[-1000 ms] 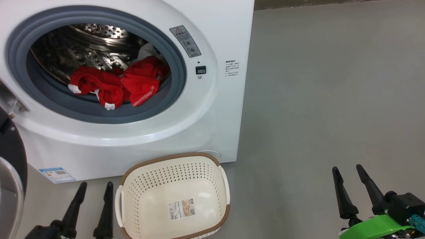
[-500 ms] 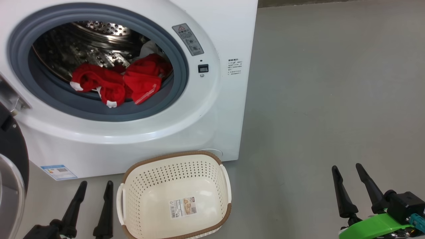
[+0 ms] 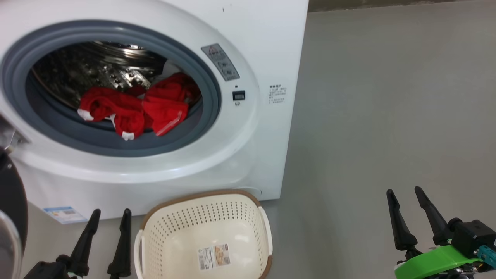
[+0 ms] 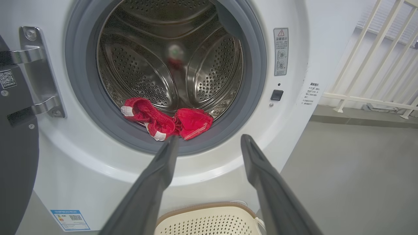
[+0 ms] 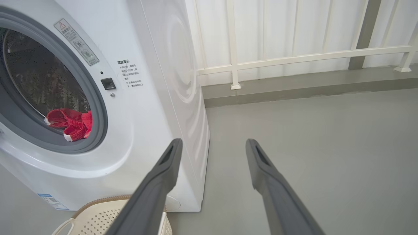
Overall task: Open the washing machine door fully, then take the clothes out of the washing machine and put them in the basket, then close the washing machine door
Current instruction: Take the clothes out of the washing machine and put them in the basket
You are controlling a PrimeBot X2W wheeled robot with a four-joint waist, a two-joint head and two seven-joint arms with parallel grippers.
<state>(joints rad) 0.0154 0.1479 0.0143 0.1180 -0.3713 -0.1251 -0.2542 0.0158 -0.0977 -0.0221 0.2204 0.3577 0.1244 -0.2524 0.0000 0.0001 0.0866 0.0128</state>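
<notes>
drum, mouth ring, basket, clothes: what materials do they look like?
Drum: likely stainless steel, shiny, perforated, mirror-like reflections.
Mouth ring: probably rubber, matte grey, smooth moulded lip.
Basket: looks like moulded plastic, cream, punched holes, brown woven-look rim.
Clothes: soft red fabric, crumpled folds, visible stitching; fibre can't be told.

A white front-loading washing machine [image 3: 252, 162] stands on the grey floor [image 3: 387, 116], its round mouth uncovered; its black-rimmed door [image 4: 16, 156] hangs wide open at the left on metal hinges [image 4: 36, 81]; bright red clothes [image 3: 135, 110] with white trim lie bunched at the front of the perforated steel drum [image 4: 147, 71], spilling onto the grey rubber ring [image 3: 116, 143]; a cream basket [image 3: 201, 211] with a brown rim sits upright on the floor just before the machine's lower right corner, a paper label [image 3: 214, 255] on its bottom.
</notes>
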